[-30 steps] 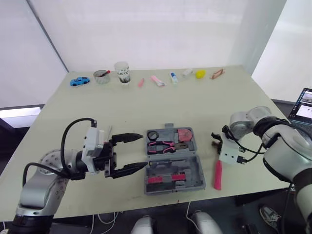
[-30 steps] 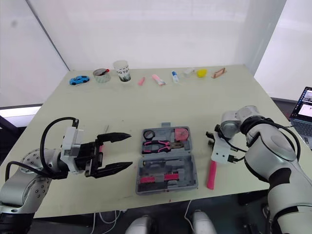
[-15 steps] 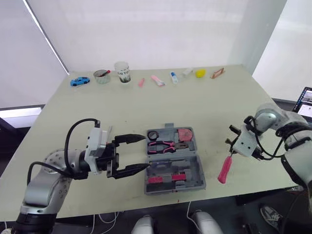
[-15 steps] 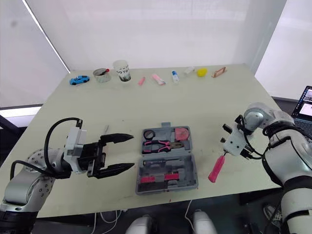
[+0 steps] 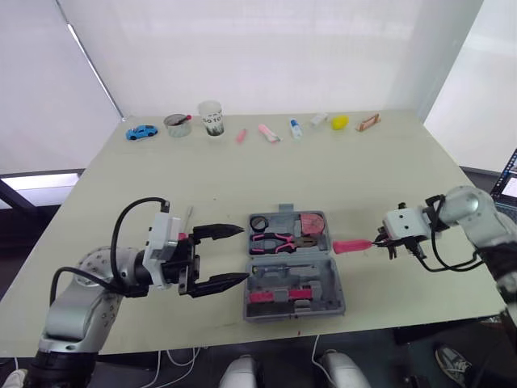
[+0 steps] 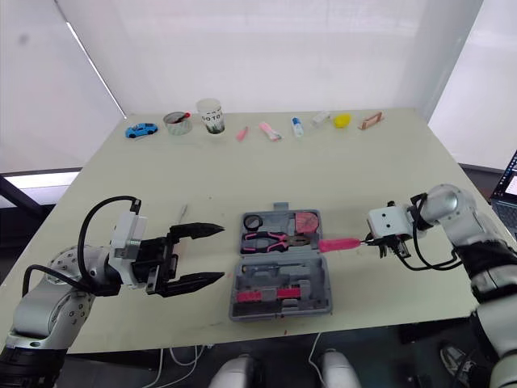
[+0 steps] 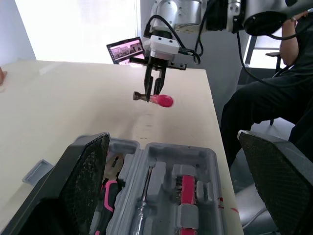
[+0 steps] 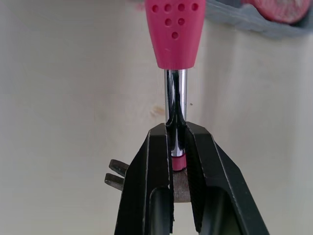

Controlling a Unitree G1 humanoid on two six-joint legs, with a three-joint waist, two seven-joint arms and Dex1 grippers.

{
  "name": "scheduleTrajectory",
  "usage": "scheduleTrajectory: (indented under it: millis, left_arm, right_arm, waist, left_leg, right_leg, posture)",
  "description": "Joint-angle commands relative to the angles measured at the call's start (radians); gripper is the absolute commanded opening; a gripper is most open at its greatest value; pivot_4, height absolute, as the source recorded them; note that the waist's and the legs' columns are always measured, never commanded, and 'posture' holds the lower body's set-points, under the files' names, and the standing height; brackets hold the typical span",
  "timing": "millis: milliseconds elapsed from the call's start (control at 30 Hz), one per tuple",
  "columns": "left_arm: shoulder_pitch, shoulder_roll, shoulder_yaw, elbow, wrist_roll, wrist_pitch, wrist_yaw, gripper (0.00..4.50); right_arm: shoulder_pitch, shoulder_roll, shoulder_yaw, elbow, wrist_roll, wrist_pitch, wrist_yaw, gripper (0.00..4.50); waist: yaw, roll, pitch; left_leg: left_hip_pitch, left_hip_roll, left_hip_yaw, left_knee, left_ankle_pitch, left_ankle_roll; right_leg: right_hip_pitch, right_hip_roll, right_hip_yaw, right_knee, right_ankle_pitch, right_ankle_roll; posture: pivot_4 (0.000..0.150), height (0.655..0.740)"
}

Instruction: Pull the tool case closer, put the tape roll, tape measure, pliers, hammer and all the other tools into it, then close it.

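R fingers [image 8: 157,152] clamped on hammer [image 6: 339,243] shaft, beside open tool case [image 6: 279,283]; L fingers [image 6: 198,231] apart, opposite side.

Bright diffuse daylight off white backdrop [image 5: 242,48] at top; bench [image 5: 339,162] evenly lit, faint soft shadows; window [image 7: 73,29] glare upper left, left wrist view.

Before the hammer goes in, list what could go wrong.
The right gripper pinches the hammer on its metal shaft, handle sticking out: it may swivel or slip. The handle points at the case near the pliers and could knock them. The left gripper is open, not steadying the case, which may slide.
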Motion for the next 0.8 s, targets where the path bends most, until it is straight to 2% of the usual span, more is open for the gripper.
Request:
scheduleTrajectory:
  millis: [33, 167, 433, 567, 667, 800]
  left_arm:
    - [-0.016, -0.006, 0.004, -0.008, -0.016, -0.008, -0.006, 4.50]
    - [-0.032, -0.006, 0.005, 0.005, -0.016, -0.009, -0.012, 4.50]
    - [-0.084, -0.027, -0.022, 0.041, -0.012, -0.012, -0.033, 4.50]
    - [-0.089, -0.032, -0.023, 0.046, -0.008, -0.013, -0.037, 4.50]
    - [-0.087, -0.029, -0.020, 0.048, -0.010, -0.013, -0.041, 4.50]
    - [-0.087, -0.032, -0.018, 0.046, -0.010, -0.012, -0.038, 4.50]
  right_arm:
    - [0.101, -0.005, -0.116, -0.273, 0.089, 0.379, -0.101, 0.04]
    - [0.194, -0.006, -0.159, -0.479, 0.099, 0.671, -0.198, 0.04]
    - [0.258, 0.198, -0.257, -0.768, 0.115, 1.478, -0.571, 0.04]
    - [0.262, 0.239, -0.260, -0.802, 0.121, 1.632, -0.683, 0.04]
    - [0.248, 0.318, -0.322, -0.806, 0.134, 1.779, -0.760, 0.04]
    - [0.278, 0.375, -0.364, -0.810, 0.179, 1.809, -0.814, 0.04]
  waist:
    - [0.004, 0.000, 0.000]
    - [0.006, 0.000, 0.000]
    - [0.014, -0.001, 0.000]
    - [0.016, -0.001, 0.000]
    - [0.014, -0.001, 0.000]
    - [0.014, -0.001, -0.001]
  left_leg:
    - [0.000, 0.000, 0.000, 0.000, 0.000, 0.000]
    - [0.000, 0.000, 0.000, 0.000, 0.000, 0.000]
    - [-0.002, 0.000, -0.002, 0.001, 0.000, 0.000]
    - [-0.004, -0.001, -0.003, 0.001, 0.000, 0.000]
    - [-0.005, -0.001, -0.004, 0.001, 0.000, 0.000]
    - [-0.006, -0.001, -0.006, 0.001, 0.000, 0.000]
  right_leg:
    - [0.000, 0.000, 0.000, 0.000, 0.000, 0.000]
    - [-0.001, 0.000, 0.000, 0.000, 0.000, 0.000]
    - [-0.001, 0.002, 0.000, 0.000, 0.000, 0.000]
    - [-0.002, 0.001, -0.001, -0.002, 0.000, 0.000]
    - [-0.002, 0.001, -0.001, -0.002, 0.000, 0.000]
    - [-0.002, 0.002, -0.003, -0.002, 0.000, 0.000]
  posture:
    - [0.150, 0.7400]
    - [0.150, 0.7400]
    - [0.150, 0.7400]
    - [0.150, 0.7400]
    - [0.150, 0.7400]
    - [0.150, 0.7400]
